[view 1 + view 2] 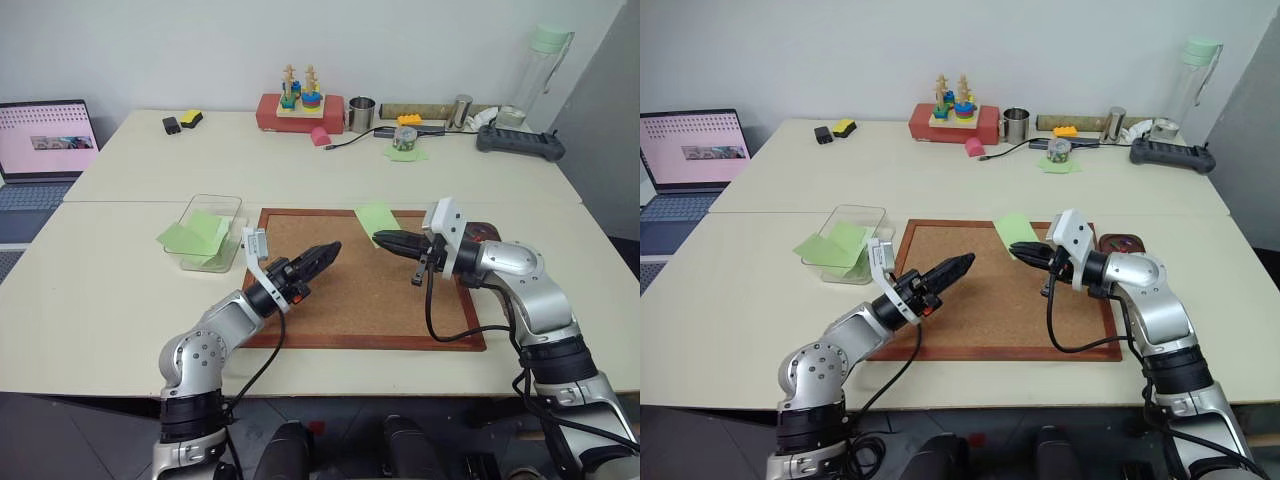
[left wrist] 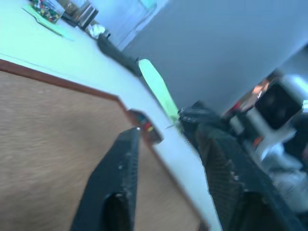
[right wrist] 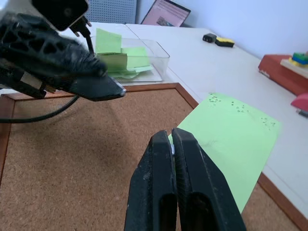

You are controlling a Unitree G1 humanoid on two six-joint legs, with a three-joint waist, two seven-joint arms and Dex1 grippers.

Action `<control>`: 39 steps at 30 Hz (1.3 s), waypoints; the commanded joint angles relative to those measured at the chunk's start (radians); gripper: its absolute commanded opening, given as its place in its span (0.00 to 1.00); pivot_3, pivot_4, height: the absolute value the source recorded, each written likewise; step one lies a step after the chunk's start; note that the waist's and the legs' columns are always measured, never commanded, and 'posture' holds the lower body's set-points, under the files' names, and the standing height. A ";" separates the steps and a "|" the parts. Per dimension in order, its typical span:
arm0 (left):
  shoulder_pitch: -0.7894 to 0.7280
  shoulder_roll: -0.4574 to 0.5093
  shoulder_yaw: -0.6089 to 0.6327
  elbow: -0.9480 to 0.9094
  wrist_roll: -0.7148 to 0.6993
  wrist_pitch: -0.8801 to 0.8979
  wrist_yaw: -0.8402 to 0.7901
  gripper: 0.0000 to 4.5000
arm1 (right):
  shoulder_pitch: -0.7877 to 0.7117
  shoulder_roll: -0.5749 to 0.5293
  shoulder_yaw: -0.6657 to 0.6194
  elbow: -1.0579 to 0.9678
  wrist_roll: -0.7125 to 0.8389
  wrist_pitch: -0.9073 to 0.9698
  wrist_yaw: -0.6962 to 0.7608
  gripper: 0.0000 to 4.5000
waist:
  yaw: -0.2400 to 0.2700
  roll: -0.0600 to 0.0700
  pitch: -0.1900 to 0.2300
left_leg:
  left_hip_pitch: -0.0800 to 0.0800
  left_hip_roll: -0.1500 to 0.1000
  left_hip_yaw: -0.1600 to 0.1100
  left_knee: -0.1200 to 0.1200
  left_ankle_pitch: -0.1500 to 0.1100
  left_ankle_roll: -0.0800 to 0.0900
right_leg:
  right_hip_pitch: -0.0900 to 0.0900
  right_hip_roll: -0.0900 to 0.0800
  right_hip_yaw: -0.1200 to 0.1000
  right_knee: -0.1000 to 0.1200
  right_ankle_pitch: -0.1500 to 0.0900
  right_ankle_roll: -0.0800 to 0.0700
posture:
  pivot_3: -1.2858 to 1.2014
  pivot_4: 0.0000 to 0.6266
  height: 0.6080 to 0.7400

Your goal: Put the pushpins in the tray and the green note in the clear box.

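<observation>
From the head views I see two pale tabletops pushed together, with a seam running across just behind the corkboard (image 1: 365, 280), which lies near the front edge of the nearer tabletop (image 1: 100, 300). The clear box (image 1: 207, 232) sits off the corkboard's rear left corner with several green slips in and over it. My right gripper (image 1: 380, 238) is pinched shut on one corner of the green note (image 1: 375, 217), holding it up over the corkboard's rear edge. The tray (image 1: 1122, 243) peeks out behind my right wrist, by the corkboard's rear right corner. My left gripper (image 1: 332, 250) hovers above the middle of the corkboard, holding nothing.

Along the far tabletop's rear edge stand a red stacking toy (image 1: 299, 105), a metal cup (image 1: 361, 113) and a tall bottle (image 1: 535, 75); a laptop (image 1: 45, 140) sits off the left edge, against a plain white wall.

In the left wrist view my fingers (image 2: 115, 187) stand apart with empty air between them, and the note shows edge-on beyond. Something small and dark with red sits by the frame corner, possibly the tray with a pin, but it is too blurred to be sure.

In the right wrist view the two fingers (image 3: 161, 192) press together on the note's near corner, with cork below.
</observation>
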 commanded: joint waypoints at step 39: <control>-0.077 -0.106 -0.095 0.072 -0.005 -0.101 0.096 0.01 | -0.008 -0.041 0.088 -0.124 -0.120 -0.251 0.032 0.00 | 0.002 -0.002 0.001 | 0.000 -0.007 0.000 -0.001 0.000 0.000 | 0.000 -0.001 0.001 -0.001 0.000 0.000 | 0.52 0.24 1.00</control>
